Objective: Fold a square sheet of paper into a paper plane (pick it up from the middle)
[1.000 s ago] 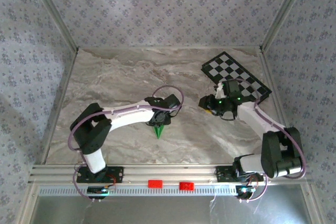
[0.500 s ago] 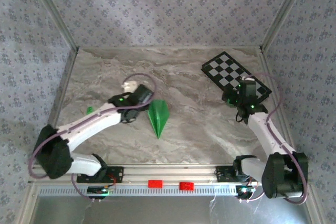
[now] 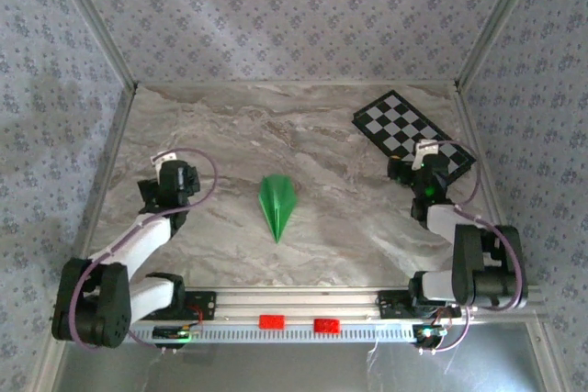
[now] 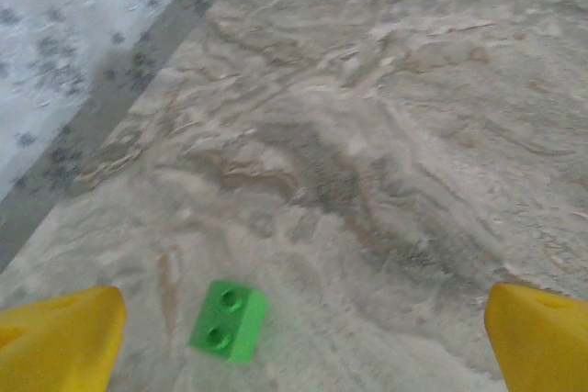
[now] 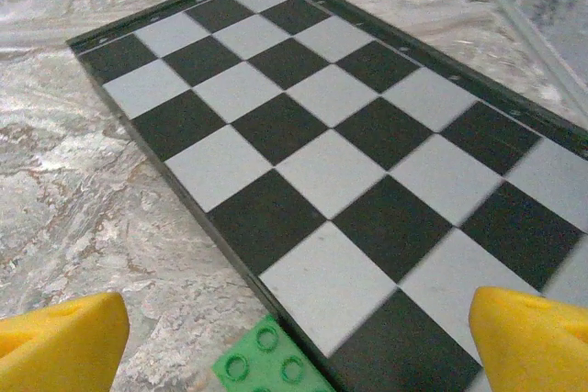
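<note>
Lying flat on the grey marbled table [image 3: 220,126] between the arms, the slim, pointed, bright green paper plane [image 3: 277,206] is looking finished, while the left gripper [image 4: 299,341] and right gripper [image 5: 294,337] are hanging wide open and empty, so I am judging that only parking the arms is needed.

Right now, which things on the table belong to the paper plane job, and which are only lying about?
Job: the paper plane, folded, mid-table.
Lying about: the checkered board; a green block on the left side; a second green block at the board's edge.
</note>
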Robot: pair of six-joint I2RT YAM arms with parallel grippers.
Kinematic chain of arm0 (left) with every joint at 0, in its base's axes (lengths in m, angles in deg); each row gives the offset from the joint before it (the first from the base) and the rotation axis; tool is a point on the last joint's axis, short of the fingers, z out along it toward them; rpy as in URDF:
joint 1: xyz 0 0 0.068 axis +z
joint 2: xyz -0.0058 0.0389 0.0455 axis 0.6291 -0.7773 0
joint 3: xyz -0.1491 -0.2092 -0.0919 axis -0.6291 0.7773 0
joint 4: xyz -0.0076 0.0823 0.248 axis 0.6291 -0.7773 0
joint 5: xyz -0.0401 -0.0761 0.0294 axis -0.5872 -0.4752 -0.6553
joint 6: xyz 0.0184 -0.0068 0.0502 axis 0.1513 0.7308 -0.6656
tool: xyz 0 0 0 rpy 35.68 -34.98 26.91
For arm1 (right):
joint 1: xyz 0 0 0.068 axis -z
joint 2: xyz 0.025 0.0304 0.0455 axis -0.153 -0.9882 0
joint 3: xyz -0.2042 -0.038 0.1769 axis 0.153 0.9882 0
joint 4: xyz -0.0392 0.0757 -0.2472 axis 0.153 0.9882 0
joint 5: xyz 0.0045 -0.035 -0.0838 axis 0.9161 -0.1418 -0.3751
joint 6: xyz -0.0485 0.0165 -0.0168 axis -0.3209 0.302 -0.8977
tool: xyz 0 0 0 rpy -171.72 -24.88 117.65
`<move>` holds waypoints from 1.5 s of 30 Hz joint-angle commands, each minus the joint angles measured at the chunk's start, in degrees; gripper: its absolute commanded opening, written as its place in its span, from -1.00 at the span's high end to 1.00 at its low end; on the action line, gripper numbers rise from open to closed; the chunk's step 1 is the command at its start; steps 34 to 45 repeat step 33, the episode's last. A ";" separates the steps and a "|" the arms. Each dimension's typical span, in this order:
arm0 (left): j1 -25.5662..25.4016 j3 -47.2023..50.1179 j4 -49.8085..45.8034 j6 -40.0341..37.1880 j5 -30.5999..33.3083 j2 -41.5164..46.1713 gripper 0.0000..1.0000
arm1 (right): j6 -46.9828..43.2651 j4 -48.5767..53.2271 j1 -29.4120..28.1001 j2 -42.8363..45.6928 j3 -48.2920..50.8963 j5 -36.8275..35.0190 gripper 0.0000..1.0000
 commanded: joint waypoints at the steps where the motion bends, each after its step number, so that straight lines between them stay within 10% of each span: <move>1: 1.03 3.53 18.88 -7.72 -7.69 -3.70 -1.00 | -4.89 -8.88 -1.61 -3.40 1.16 3.12 -0.95; 10: 9.02 6.03 37.00 -10.06 -25.08 -13.32 -1.00 | -3.71 -22.50 1.63 -9.86 5.64 11.53 -1.00; 14: 9.63 6.92 47.64 -10.52 -28.57 -22.45 -0.99 | -1.46 -18.98 0.12 -9.90 3.85 0.54 -0.99; 17: 9.91 0.52 34.55 -7.64 -22.48 -21.95 -0.99 | -0.60 -16.33 -0.27 -9.90 2.39 -3.49 -0.99; 45: 9.63 1.52 36.81 -7.90 -21.93 -21.95 -1.00 | -1.28 -16.45 -0.97 -9.97 2.55 -3.55 -0.99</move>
